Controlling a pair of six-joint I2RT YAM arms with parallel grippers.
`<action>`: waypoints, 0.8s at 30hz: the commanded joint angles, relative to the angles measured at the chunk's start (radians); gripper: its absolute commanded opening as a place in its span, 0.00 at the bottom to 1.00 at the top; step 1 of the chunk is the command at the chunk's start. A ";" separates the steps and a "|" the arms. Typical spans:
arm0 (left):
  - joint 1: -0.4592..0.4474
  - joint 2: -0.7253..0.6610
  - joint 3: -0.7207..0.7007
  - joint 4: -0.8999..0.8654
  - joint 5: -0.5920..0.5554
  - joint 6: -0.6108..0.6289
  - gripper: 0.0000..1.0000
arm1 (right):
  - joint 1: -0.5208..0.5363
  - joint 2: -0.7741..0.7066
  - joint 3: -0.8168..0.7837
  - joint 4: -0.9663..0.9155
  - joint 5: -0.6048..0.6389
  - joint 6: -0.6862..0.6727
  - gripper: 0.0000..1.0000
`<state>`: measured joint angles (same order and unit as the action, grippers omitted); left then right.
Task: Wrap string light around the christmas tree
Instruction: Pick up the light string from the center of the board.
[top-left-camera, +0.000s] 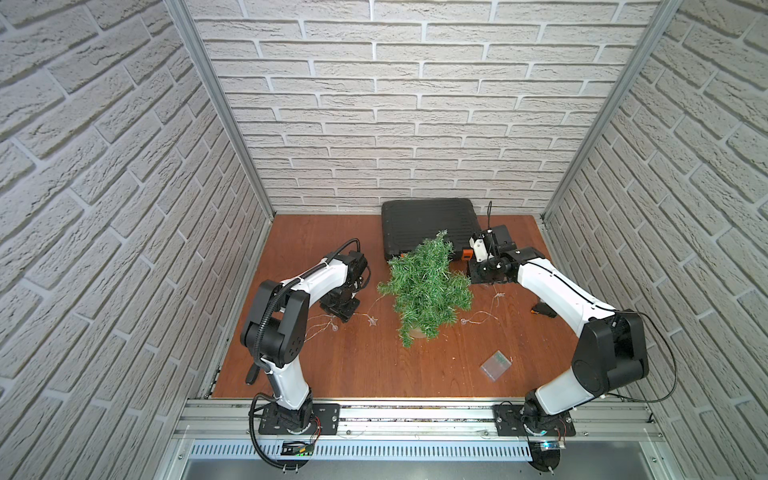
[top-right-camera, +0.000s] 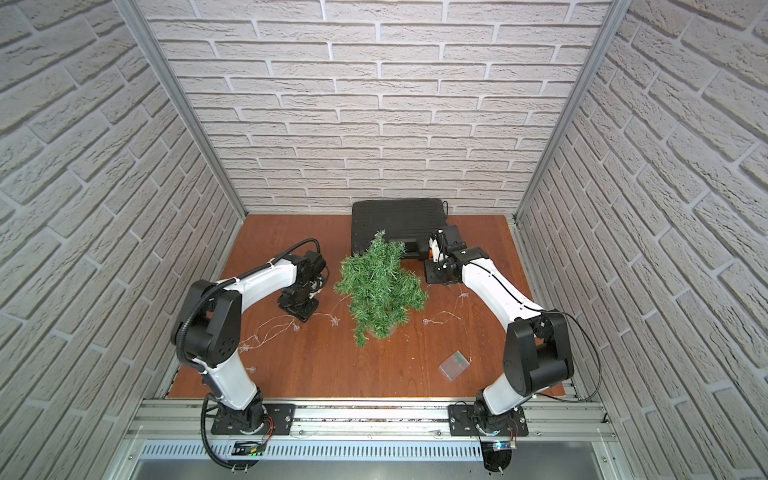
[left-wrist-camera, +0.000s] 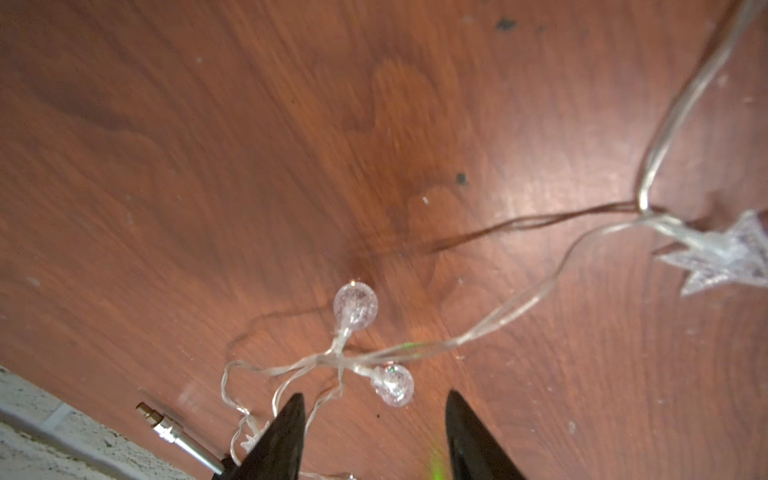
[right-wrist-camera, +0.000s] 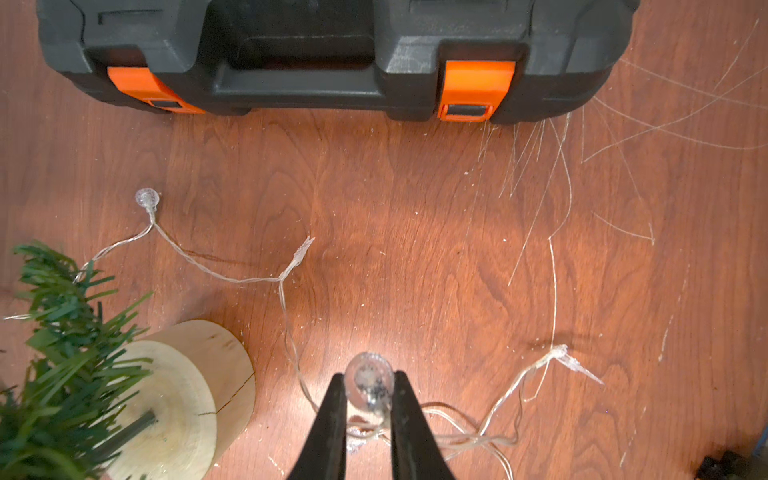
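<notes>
Where it enters the christmas tree (right-wrist-camera: 62, 353), the string light (right-wrist-camera: 147, 198) seemingly vanishes.

left arm (top-left-camera: 324, 278) elbow up, reaching toward 1 o'clock from its base, wrist pointing down | left claw (left-wrist-camera: 374, 395) jaws apart | right arm (top-left-camera: 552, 286) stretched toward 11 o'clock (elbow high) | right claw (right-wrist-camera: 370, 376) pinched on a bulb of the string light (right-wrist-camera: 368, 386)

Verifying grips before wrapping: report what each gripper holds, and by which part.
Right gripper pinches the string light by one round bulb. Left gripper, jaws open, holds nothing.
</notes>
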<state>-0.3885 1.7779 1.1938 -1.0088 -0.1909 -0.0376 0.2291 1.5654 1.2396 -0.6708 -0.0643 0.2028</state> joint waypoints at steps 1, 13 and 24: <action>0.004 0.004 0.008 0.037 0.013 0.011 0.53 | 0.003 -0.050 -0.008 -0.013 -0.016 0.007 0.18; 0.005 0.064 0.051 0.054 0.005 0.025 0.41 | 0.002 -0.084 -0.011 -0.027 -0.041 0.010 0.17; 0.037 0.054 0.068 0.059 0.027 -0.013 0.05 | 0.002 -0.145 0.006 -0.052 -0.022 0.032 0.17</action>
<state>-0.3679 1.8347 1.2465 -0.9379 -0.1780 -0.0360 0.2291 1.4513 1.2392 -0.7044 -0.0937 0.2157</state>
